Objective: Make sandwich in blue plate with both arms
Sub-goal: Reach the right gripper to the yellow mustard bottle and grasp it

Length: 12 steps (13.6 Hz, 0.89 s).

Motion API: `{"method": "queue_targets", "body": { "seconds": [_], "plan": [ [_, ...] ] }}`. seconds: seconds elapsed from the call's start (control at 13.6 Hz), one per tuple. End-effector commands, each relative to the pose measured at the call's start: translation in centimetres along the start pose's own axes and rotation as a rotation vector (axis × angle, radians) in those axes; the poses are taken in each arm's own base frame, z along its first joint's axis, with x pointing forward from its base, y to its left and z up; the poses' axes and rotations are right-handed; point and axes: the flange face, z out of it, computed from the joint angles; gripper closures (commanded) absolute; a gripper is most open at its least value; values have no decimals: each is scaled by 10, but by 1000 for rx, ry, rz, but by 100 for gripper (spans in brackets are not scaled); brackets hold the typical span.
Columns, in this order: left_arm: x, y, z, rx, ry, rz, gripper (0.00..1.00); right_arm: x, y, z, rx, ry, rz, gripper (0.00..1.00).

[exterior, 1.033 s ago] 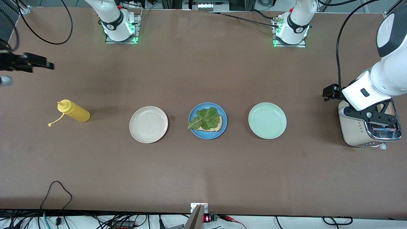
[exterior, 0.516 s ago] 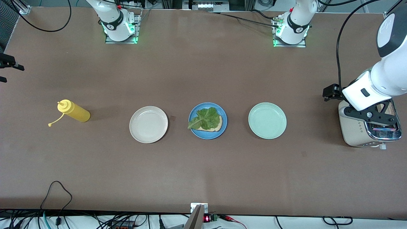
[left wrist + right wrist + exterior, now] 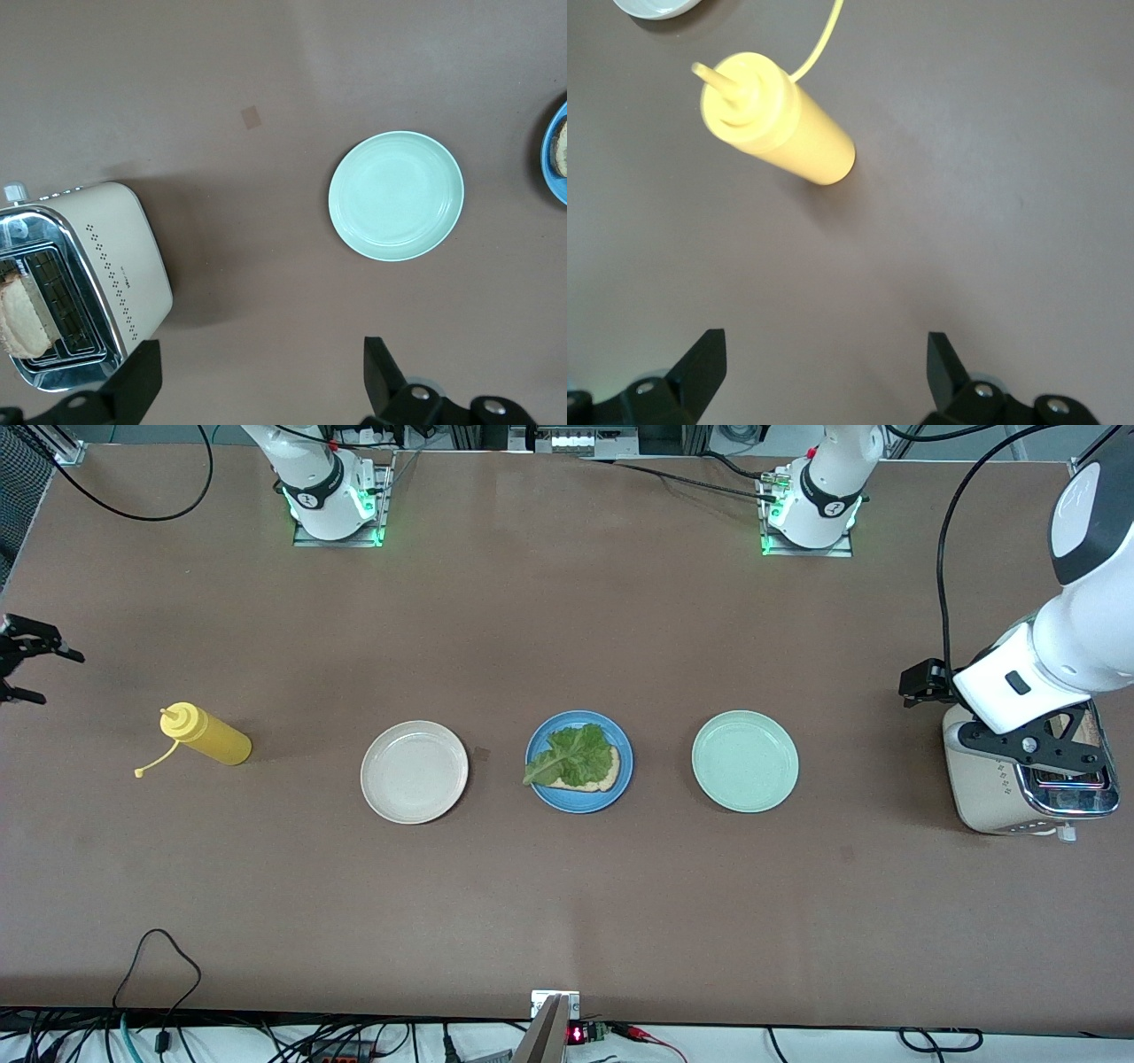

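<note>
The left gripper [image 3: 257, 381] hung open above the toaster [image 3: 1028, 779]; the right gripper [image 3: 824, 372] gaped over the counter [image 3: 567, 912] beside the mustard bottle [image 3: 205, 734]; a skewed reach could jam the bread slice [image 3: 22, 314] in its slot.

Three round shallow plates sit on the brown counter [image 3: 567, 912]: one cream-white plate [image 3: 414, 771], one medium-blue plate [image 3: 620, 784] and one pale mint-green plate [image 3: 745, 761]. The blue one carries one pale bread slice [image 3: 601, 777] and one crinkled green lettuce leaf [image 3: 570, 755]. There is also one yellow plastic squeeze bottle [image 3: 205, 733], one cream and chrome toaster [image 3: 992, 797] holding one toasted slice [image 3: 19, 317], and two white robot arms.
</note>
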Motion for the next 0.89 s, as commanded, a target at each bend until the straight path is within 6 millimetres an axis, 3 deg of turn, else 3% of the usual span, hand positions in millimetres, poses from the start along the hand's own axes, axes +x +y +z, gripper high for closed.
{"method": "queue_targets", "body": {
  "seconds": [0.0, 0.22, 0.59, 0.81],
  "plan": [
    [-6, 1, -8, -8, 2, -8, 0, -19, 40, 43, 27, 136, -101, 0],
    [-6, 0, -8, -9, 2, -9, 0, -22, 64, 92, 56, 291, -164, 0],
    [-6, 1, -8, -8, 2, -8, 0, -30, 79, 139, 122, 507, -269, 0],
    [-6, 0, -8, -9, 2, -9, 0, -24, 71, 156, 155, 646, -393, 0]
  ]
}}
